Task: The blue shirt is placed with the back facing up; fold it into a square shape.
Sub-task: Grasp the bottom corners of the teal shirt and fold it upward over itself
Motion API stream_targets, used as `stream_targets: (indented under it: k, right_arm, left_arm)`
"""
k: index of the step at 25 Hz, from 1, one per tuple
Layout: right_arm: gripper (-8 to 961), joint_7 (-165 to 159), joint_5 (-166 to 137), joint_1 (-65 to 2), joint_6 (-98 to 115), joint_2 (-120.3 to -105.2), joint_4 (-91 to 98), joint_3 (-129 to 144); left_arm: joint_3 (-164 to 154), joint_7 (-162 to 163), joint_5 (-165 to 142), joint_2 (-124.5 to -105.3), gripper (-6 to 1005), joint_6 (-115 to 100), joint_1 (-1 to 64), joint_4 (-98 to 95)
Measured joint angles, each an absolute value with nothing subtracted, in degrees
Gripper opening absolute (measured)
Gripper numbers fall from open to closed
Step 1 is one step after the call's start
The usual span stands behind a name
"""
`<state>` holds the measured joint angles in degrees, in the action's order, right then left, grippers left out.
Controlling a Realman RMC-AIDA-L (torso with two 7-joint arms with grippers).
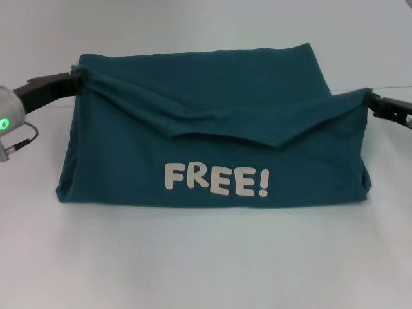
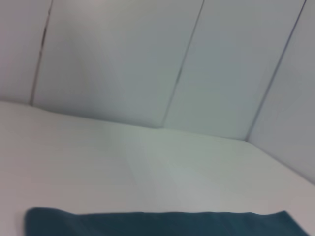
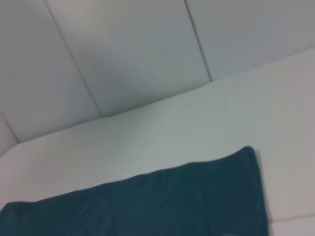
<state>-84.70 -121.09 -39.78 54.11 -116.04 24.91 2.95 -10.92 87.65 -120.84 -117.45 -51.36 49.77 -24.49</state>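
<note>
The left gripper (image 1: pixel 78 78) has its fingers clamped on the blue shirt (image 1: pixel 212 129) at its ten o'clock corner; the right gripper (image 1: pixel 372 100) pinches the three o'clock corner. The shirt (white "FREE!" lettering (image 1: pixel 216 181) showing) hangs lifted between them, its lower fold on the white table (image 1: pixel 206 257).

place: lab-like test booth | cues: bare white table (image 1: pixel 206 257); plain seamed wall panels (image 2: pixel 123 59)
</note>
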Motion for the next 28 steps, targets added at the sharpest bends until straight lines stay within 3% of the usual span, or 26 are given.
stream_targets:
  k: [10,28]
  right_arm:
    - [111,-76.74,-112.42,-42.54,41.66,-116.47,20.02,9.47]
    - [135,-69.13,-110.11,-43.29,35.95,-117.91,17.89,12.01]
  left_arm:
    - [-10.88,69.29,-108.41,-119.16,27,-40.89,50.65,-18.33]
    - [-12.26,67.31,-106.26,-121.01,54,-37.86,47.77,-19.47]
